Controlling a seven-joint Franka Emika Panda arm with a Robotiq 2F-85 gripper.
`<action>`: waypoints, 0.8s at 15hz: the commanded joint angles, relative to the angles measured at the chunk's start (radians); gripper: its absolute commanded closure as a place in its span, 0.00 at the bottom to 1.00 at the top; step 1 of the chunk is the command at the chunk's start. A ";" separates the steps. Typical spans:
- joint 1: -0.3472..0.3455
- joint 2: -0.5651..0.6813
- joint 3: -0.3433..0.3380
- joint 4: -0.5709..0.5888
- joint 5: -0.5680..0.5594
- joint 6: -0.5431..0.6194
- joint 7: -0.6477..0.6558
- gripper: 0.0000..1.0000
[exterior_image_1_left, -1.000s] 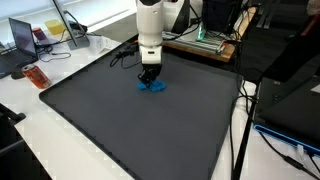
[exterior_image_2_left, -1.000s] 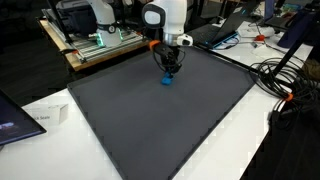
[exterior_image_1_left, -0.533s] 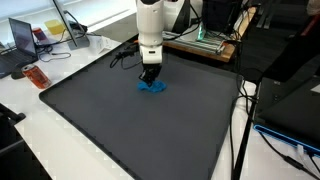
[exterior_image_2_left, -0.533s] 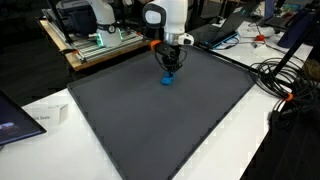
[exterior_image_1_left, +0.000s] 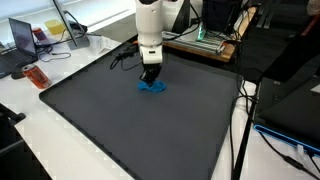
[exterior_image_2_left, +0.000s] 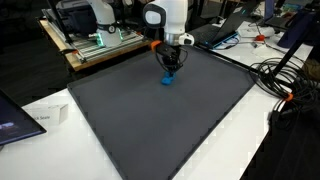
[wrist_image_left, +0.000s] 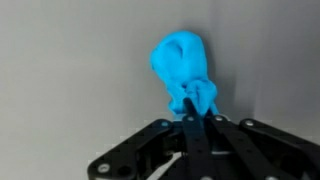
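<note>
A small bright blue soft object, like a crumpled cloth (exterior_image_1_left: 154, 88), lies on the dark grey mat (exterior_image_1_left: 130, 130) toward its far side; it also shows in an exterior view (exterior_image_2_left: 168, 80) and in the wrist view (wrist_image_left: 183, 70). My gripper (exterior_image_1_left: 148, 78) points straight down over it, also seen in an exterior view (exterior_image_2_left: 170, 68). In the wrist view the black fingers (wrist_image_left: 192, 112) are closed together, pinching the near edge of the blue cloth. The rest of the cloth rests on the mat.
A white table edge surrounds the mat (exterior_image_2_left: 160, 120). A laptop (exterior_image_1_left: 22, 38) and a red object (exterior_image_1_left: 36, 76) sit at one side. A wooden bench with equipment (exterior_image_2_left: 95, 42) stands behind. Cables (exterior_image_2_left: 285, 85) lie beside the mat.
</note>
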 joint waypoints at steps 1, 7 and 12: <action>-0.016 0.013 0.025 0.022 0.046 -0.040 -0.058 0.63; -0.040 -0.026 0.045 0.013 0.101 -0.079 -0.116 0.21; -0.036 -0.057 0.038 0.017 0.116 -0.136 -0.149 0.00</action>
